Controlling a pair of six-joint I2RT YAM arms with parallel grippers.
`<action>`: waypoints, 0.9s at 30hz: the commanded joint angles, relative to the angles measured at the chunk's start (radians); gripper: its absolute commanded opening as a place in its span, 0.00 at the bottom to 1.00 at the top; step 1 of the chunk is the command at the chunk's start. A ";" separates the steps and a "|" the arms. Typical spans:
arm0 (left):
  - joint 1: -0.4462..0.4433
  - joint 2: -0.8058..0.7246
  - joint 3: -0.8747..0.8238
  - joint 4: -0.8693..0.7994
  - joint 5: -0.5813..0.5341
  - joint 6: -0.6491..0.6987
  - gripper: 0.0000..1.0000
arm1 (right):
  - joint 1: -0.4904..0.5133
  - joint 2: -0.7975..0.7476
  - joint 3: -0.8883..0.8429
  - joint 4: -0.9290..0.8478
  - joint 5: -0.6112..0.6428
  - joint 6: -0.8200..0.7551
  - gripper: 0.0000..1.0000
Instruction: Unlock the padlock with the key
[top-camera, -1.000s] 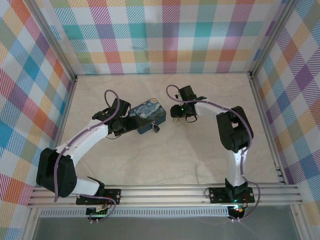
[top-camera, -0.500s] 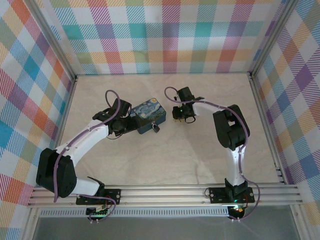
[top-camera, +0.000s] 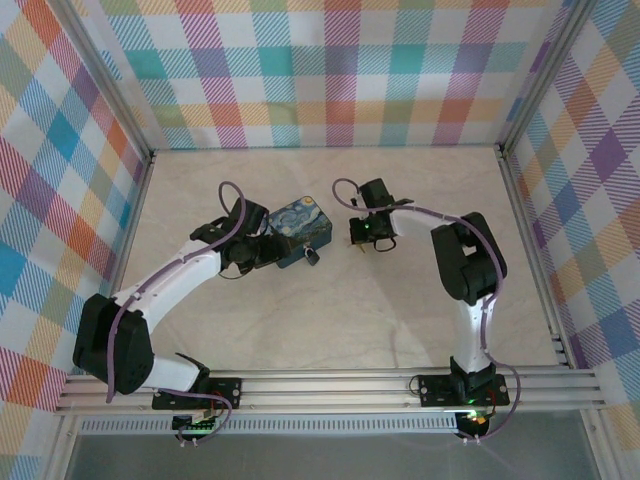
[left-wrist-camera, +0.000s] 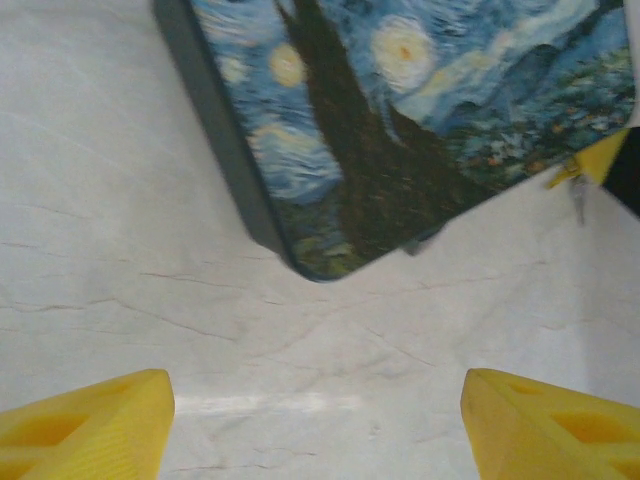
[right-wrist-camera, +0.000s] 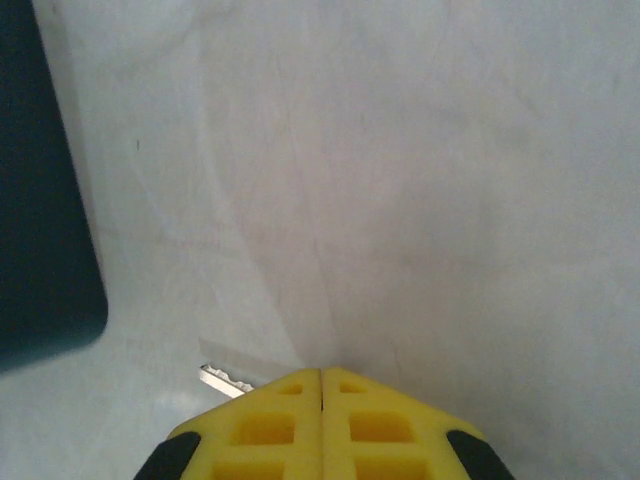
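The small dark padlock (top-camera: 312, 256) hangs at the near edge of the blue swirl-painted box (top-camera: 298, 230). My right gripper (top-camera: 360, 241) hovers just right of the box, shut on the key (right-wrist-camera: 224, 380). The key's thin toothed blade sticks out leftward from under the yellow fingers (right-wrist-camera: 290, 420). In the right wrist view the gripper (right-wrist-camera: 322, 375) points down at bare table beside the box's dark side (right-wrist-camera: 40, 200). My left gripper (top-camera: 266, 251) is open at the box's left near corner. Its fingers (left-wrist-camera: 85, 420) stand wide apart over the table, with nothing between them, and the box (left-wrist-camera: 400, 120) lies ahead.
The pale marble table (top-camera: 350, 320) is walled by checked panels on three sides. A metal rail (top-camera: 330, 385) runs along the near edge by the arm bases. Open floor lies toward the near side and far right.
My right gripper has drifted a little toward the near side and lower, staying beside the box. The left gripper has edged right, closer against the box's left corner.
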 joint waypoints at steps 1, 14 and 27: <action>-0.020 0.012 0.011 0.060 0.113 -0.065 0.76 | -0.027 -0.083 -0.047 -0.013 -0.096 0.005 0.00; -0.119 0.142 0.065 0.340 0.200 -0.454 0.74 | -0.050 -0.227 -0.186 0.077 -0.324 0.113 0.00; -0.138 0.247 0.113 0.415 0.131 -0.889 0.72 | -0.032 -0.412 -0.355 0.287 -0.526 0.352 0.00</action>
